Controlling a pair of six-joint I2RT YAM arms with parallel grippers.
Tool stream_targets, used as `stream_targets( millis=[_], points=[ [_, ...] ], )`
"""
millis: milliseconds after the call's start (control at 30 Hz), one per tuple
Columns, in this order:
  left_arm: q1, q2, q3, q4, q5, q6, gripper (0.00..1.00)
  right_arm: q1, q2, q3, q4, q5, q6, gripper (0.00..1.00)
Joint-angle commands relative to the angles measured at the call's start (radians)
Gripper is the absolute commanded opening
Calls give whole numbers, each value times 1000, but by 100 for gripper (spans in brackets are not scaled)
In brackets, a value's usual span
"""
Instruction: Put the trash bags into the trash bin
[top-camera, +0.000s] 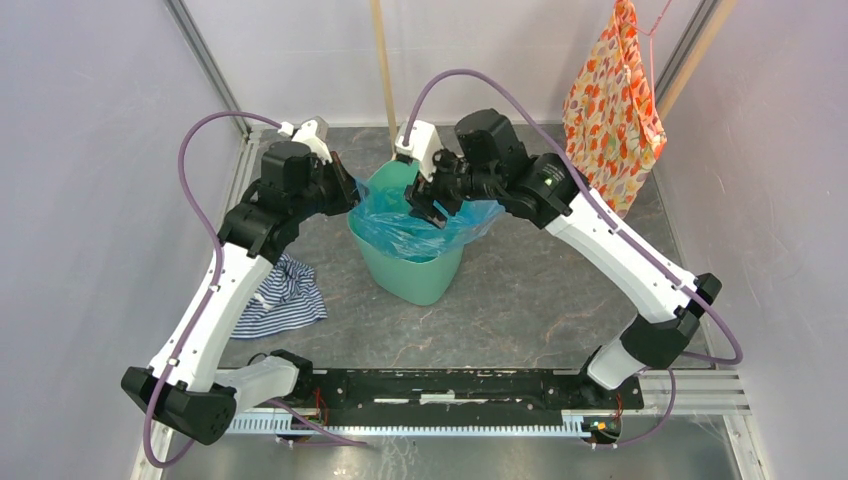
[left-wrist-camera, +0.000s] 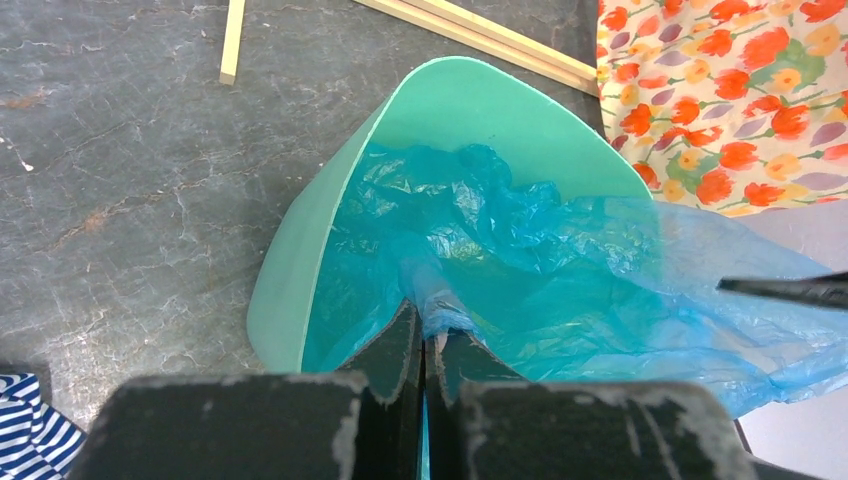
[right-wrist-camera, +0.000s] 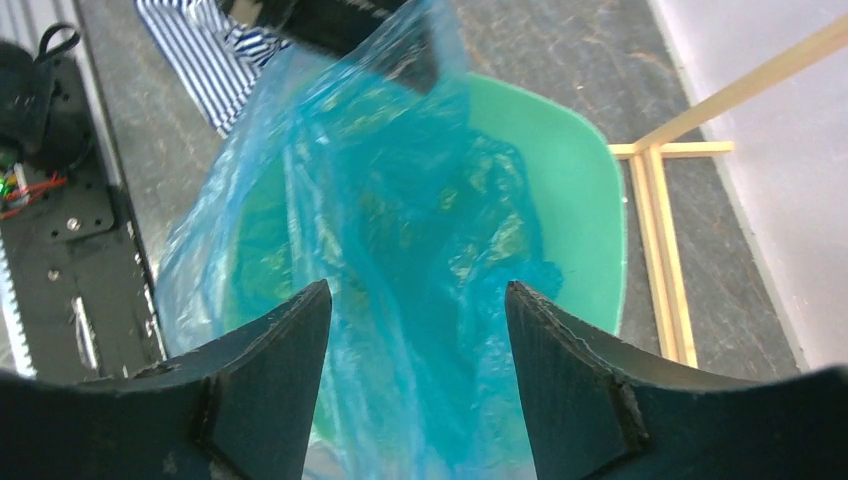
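Observation:
The mint-green trash bin (top-camera: 425, 275) stands mid-table with the crinkly light-blue trash bag (top-camera: 400, 232) inside it, its film spilling over the rim. My left gripper (top-camera: 345, 192) sits at the bin's left rim. In the left wrist view this left gripper (left-wrist-camera: 425, 332) is shut on a bunched edge of the bag (left-wrist-camera: 540, 250), above the bin (left-wrist-camera: 470, 105). My right gripper (top-camera: 430, 207) hovers over the bin's mouth. Seen from the right wrist, the right gripper (right-wrist-camera: 418, 300) is open, with loose bag film (right-wrist-camera: 400, 200) lying between and below its fingers and the bin (right-wrist-camera: 585, 200) beyond.
A blue-and-white striped cloth (top-camera: 290, 295) lies left of the bin, partly under the left arm. Orange floral fabric (top-camera: 610, 110) hangs at the back right. A wooden stick (top-camera: 380, 60) stands behind the bin, and a wooden frame (right-wrist-camera: 660, 250) lies on the table beside it.

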Motion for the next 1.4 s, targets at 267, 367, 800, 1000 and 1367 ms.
stream_targets(
  millis=[267,367,800,1000,1367],
  points=[
    [4,-3,45,21,-3,36,2,32,-45,-47,-39,-27,-84,62],
    [3,-6,48,17,-2,36,2,34,-34,-45,-43,-21,-83,50],
    [2,-41,36,-31,-59,52,2,23,150,268,12,341,55,2],
    [4,-54,14,-52,-140,62,2,-2,183,190,199,444,80,0],
    [4,-79,-44,-67,-259,56,2,-44,305,211,386,528,81,0]
  ],
)
